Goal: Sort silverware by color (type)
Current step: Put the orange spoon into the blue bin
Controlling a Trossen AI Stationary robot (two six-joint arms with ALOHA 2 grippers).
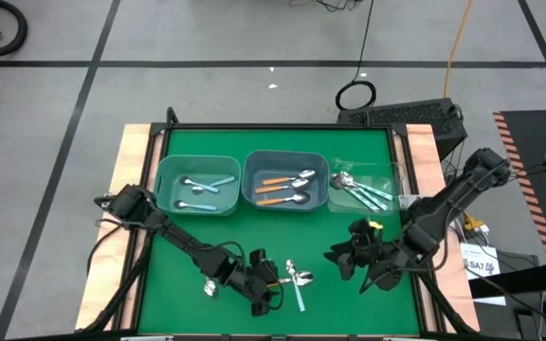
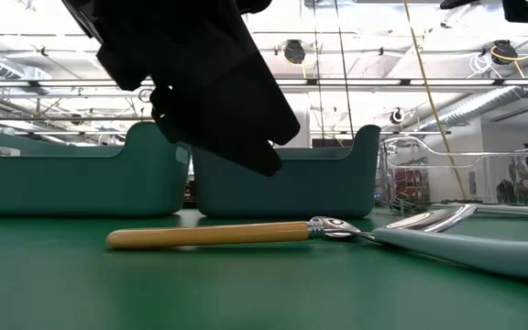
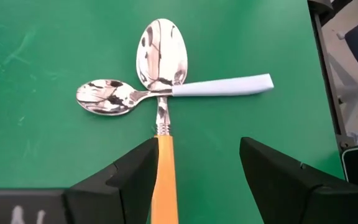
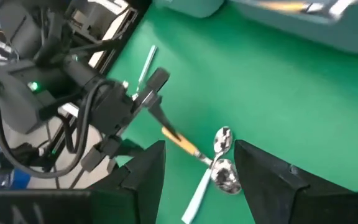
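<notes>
A: Three spoons are loose on the green mat, near the front edge: the orange spoon (image 3: pixel 164 165), the light blue spoon (image 3: pixel 173 92) and another by the left arm. The first two cross at the necks, with the blue one's bowl lying beside the orange one's neck.

B: Where's the left gripper (image 3: pixel 194 177)?

A: Low over the orange handle. Its jaws are part open and hold nothing; one finger (image 3: pixel 126 177) sits against the handle's side, the other is well off. The right gripper (image 1: pixel 354 258) waits just to the right above the mat, fingers spread, also with nothing in them.

B: How will the spoon handle?

A: My guess is light and stiff. It has a thin, smooth plastic handle, a ribbed metal collar, and a polished mirror bowl. It lies flat on the mat, so there is little to get under. The bowl looks slippery and curved, a poor hold.

B: So where to take it?

A: Across the orange handle, back from the collar, clear of the crossing, so the blue spoon is less likely to drag along.

B: And the rest?

A: They're sorted at the back. The left bin (image 1: pixel 166 189) has light blue handles and the middle bin (image 1: pixel 251 175) has orange ones. The teal-handled spoons (image 1: pixel 366 192) are in a clear tray (image 1: pixel 398 178) on the right. The bins are translucent plastic with rounded corners.
</notes>
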